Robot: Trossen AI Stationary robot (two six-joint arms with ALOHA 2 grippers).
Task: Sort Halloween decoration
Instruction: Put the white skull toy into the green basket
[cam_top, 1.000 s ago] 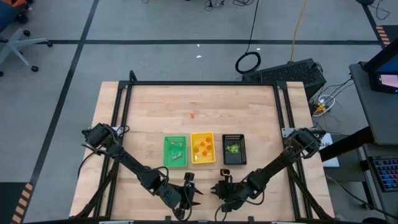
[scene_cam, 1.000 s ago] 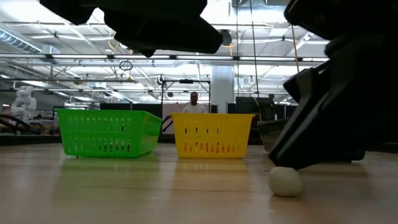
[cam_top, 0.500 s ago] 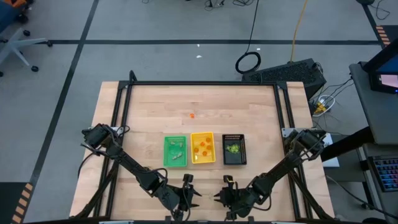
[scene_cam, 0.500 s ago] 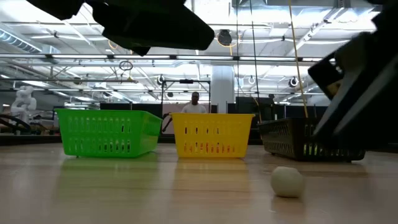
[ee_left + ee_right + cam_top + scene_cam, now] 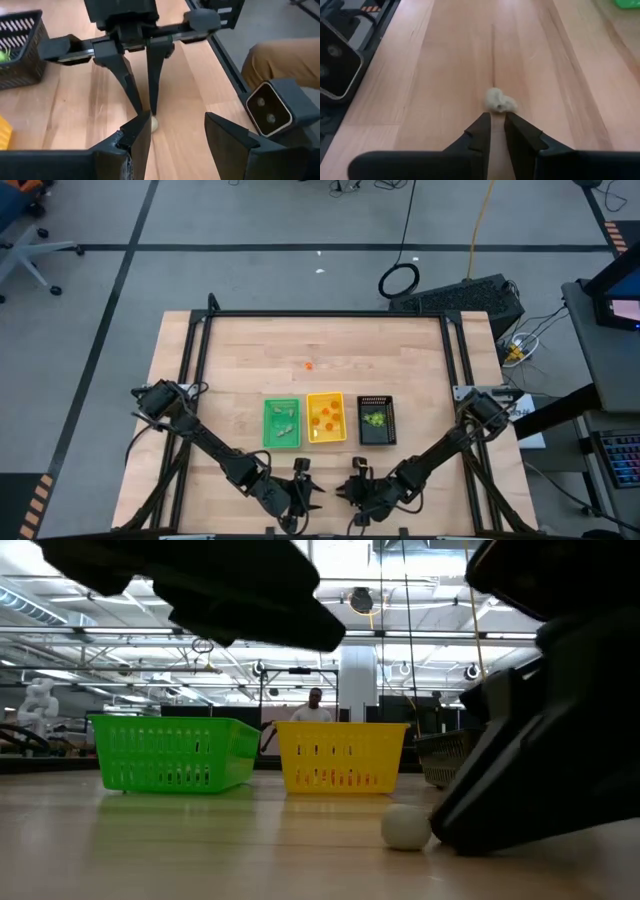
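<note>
Just ahead of your right gripper [image 5: 497,131] lies a pale whitish trinket [image 5: 500,100], touching or nearly touching the fingertips [image 5: 482,124], loose on the wooden table [image 5: 445,65]. That claw is nearly clenched, a slit between the fingers, grasping nothing; it sits low at the near edge, prob. lined up to nudge or pick the piece. Facing it, your left gripper [image 5: 175,131] hangs half released, empty, w/ the same trinket just below & between both claws, so either arm can reach it.

Farther out from both claws stand the green tray [image 5: 281,423], yellow tray [image 5: 326,418] & black tray [image 5: 376,420], already holding sorted pieces: pale, orange & yellow-green respectively. One orange trinket [image 5: 308,365] is well beyond the trays. Judging by colour, the pale piece belongs in the green tray. You'd need the right claw opened wider first.
</note>
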